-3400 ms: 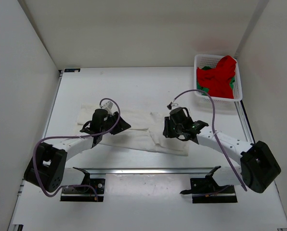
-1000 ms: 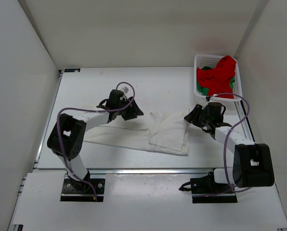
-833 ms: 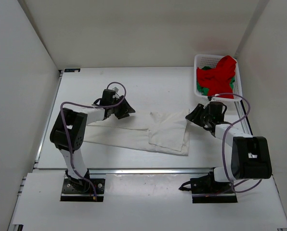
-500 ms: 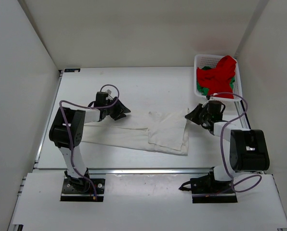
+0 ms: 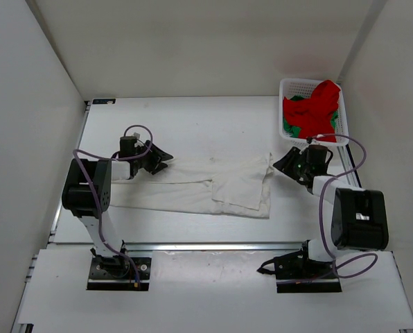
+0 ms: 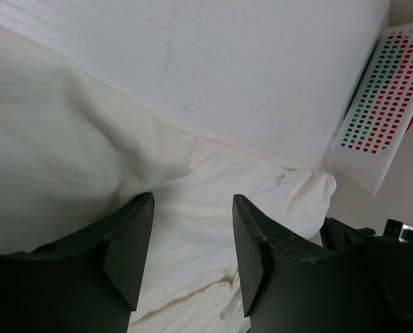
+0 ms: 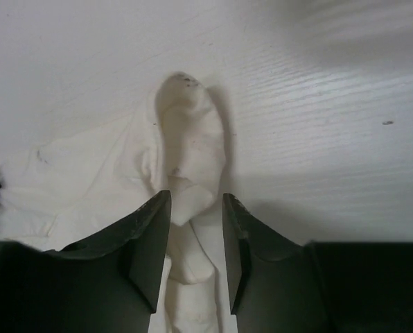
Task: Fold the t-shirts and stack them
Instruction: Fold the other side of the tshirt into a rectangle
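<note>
The white t-shirt (image 5: 192, 191) lies spread on the bench (image 5: 206, 125) between both arms. The left claw (image 6: 192, 201) stands half open over its back edge, left of the middle, and the right claw (image 7: 196, 198), also half open, is just off the shirt's back right corner with nothing between its fingers. Farther back, the red t-shirt (image 5: 317, 107) and the green t-shirt (image 5: 288, 125) sit in the basket (image 5: 296, 83).

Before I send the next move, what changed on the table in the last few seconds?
Both arms swung outward off the middle of the white shirt: left pincer to its back edge, right pincer to its right corner, which got drawn out toward the basket. Both pincers stand open. Basket, red shirt and green shirt stayed put.
</note>
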{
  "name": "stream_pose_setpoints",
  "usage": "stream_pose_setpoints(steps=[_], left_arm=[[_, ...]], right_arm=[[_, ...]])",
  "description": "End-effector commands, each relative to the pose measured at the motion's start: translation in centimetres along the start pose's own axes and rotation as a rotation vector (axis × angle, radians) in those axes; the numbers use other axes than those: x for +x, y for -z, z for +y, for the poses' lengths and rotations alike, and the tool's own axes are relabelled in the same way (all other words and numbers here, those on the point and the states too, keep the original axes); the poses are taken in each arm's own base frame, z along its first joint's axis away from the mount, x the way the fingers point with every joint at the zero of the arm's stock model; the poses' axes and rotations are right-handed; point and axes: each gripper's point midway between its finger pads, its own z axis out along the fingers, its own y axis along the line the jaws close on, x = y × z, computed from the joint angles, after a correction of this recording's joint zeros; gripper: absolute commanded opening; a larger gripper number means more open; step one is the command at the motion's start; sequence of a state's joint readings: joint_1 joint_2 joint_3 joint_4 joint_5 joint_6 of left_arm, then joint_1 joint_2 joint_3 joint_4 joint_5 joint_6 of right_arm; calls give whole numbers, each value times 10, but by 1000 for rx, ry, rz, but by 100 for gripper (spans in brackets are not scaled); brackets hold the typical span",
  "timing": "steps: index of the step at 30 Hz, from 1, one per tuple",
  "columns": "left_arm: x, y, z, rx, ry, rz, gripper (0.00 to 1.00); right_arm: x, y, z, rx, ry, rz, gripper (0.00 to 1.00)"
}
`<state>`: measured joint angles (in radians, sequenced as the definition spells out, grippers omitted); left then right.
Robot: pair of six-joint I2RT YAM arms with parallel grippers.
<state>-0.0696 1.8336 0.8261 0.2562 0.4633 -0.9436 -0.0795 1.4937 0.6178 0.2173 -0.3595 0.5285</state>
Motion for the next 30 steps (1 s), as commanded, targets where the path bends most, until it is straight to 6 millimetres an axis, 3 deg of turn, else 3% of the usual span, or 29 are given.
stream_pose_setpoints(steps=[1,2,4,6,9,13,16,19,20,22,24,25,28,30], left_arm=[[2,14,-23,24,-47,-28,60],[5,18,-38,52,-82,-34,60],[16,20,-55,69,-136,-38,61],[34,23,-68,80,-196,-21,61],[86,20,-82,113,-276,65,61],[124,12,-70,94,-303,122,60],[137,5,-53,72,-281,164,61],[141,3,-40,55,-271,172,60],[137,1,-27,20,-268,157,60],[136,1,-16,6,-264,147,60],[134,2,-6,-3,-237,147,60],[127,3,0,-10,-225,129,60],[122,5,8,-24,-219,110,60],[118,7,9,-22,-212,98,60]], right_arm=[[-9,22,5,9,34,-107,35],[-16,31,13,-11,41,-150,34],[3,37,6,-5,36,-130,24],[22,33,6,-8,56,-53,19],[47,27,2,-2,68,28,20],[65,24,1,-15,66,117,32],[81,23,2,-28,62,171,36],[86,23,0,-5,65,174,37],[91,21,-2,0,61,190,35],[101,22,-2,-18,44,226,26],[99,23,-3,-29,11,224,6],[97,24,-3,-32,3,211,1],[97,32,-14,30,-11,165,0],[79,41,-19,44,-35,85,0]])
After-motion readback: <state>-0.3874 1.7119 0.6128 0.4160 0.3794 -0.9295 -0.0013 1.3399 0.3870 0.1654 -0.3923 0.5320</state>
